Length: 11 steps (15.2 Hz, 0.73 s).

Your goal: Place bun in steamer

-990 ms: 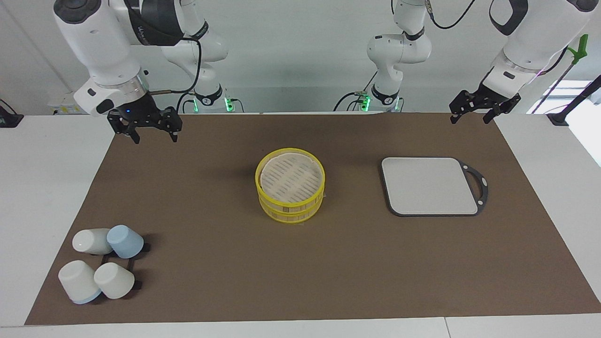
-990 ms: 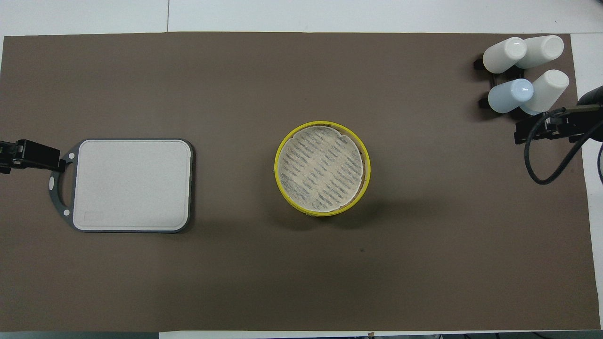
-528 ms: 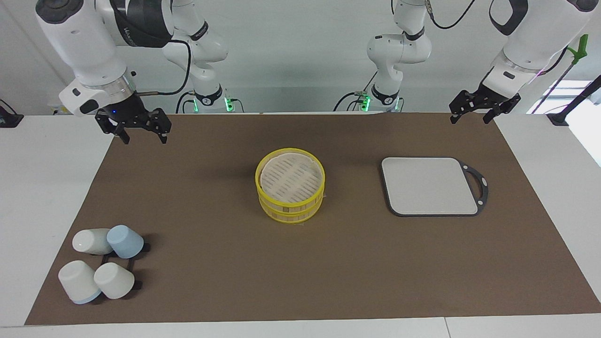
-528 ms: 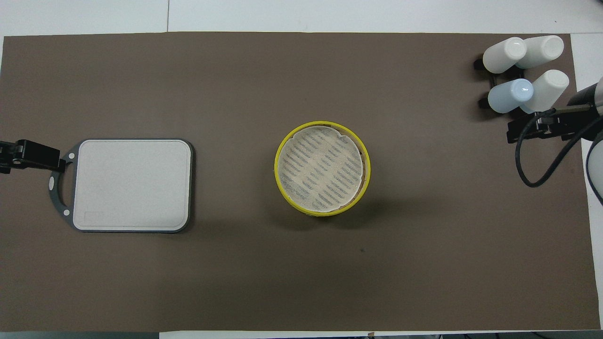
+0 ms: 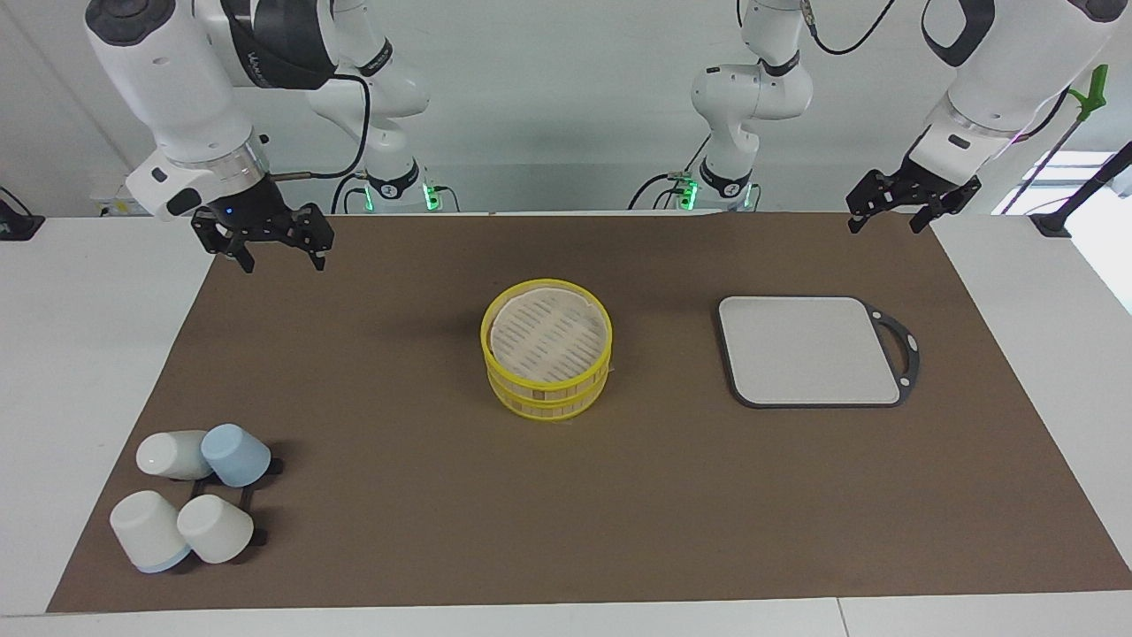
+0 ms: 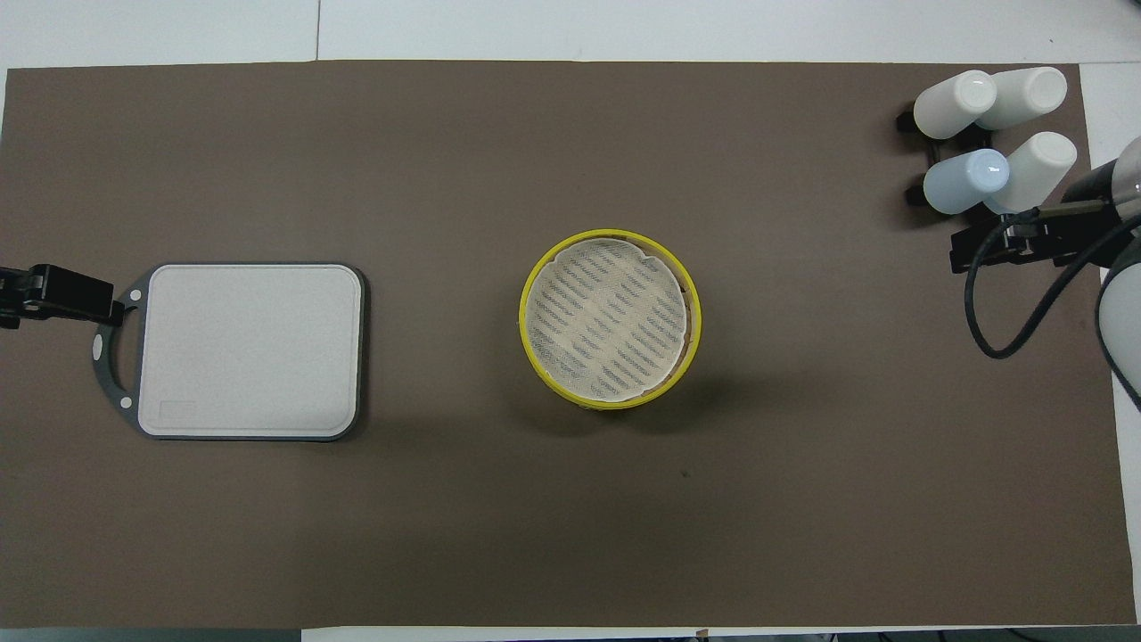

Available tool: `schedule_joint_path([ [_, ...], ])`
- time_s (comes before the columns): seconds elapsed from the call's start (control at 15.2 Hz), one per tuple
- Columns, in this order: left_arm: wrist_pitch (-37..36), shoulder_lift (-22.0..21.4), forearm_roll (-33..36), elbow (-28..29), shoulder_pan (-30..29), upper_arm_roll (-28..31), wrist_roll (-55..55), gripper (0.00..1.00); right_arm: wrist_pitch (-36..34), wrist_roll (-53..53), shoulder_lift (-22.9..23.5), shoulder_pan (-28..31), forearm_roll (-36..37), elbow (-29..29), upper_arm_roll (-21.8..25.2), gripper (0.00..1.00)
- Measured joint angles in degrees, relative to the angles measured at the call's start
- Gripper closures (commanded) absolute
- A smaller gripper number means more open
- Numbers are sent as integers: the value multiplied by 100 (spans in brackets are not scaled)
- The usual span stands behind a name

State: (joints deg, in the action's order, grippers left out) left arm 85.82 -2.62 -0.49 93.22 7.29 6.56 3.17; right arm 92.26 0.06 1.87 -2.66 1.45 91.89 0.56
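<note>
both grippers hang over opposite ends of the desk: right gripper (image 5: 277, 252) at the right arm's end, left gripper (image 5: 887, 219) at the left arm's end, jaws of each spread wide, holding nothing. mid-desk stands the steamer (image 5: 546, 349), lidless, with a grey board (image 5: 809, 350) toward the left arm's end. upturned cups (image 5: 190, 500) crowd the farthest corner at the right arm's end. no bun shows.

One steamer (image 5: 546, 349) of two stacked yellow-rimmed tiers sits on the brown mat (image 5: 442, 495). One grey board (image 5: 809, 350) with a black handle lies beside it. Four cups lie together: three white (image 5: 146, 529) and one pale blue (image 5: 236, 455). Two robot hands hang above: left hand (image 5: 891, 220), right hand (image 5: 281, 258).
</note>
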Motion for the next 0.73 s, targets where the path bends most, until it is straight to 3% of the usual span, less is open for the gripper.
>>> schedule_joint_path([
  [0.73,1,-2,0,0,0,2,0,0,10,0,0,-56,0,0,8,0],
])
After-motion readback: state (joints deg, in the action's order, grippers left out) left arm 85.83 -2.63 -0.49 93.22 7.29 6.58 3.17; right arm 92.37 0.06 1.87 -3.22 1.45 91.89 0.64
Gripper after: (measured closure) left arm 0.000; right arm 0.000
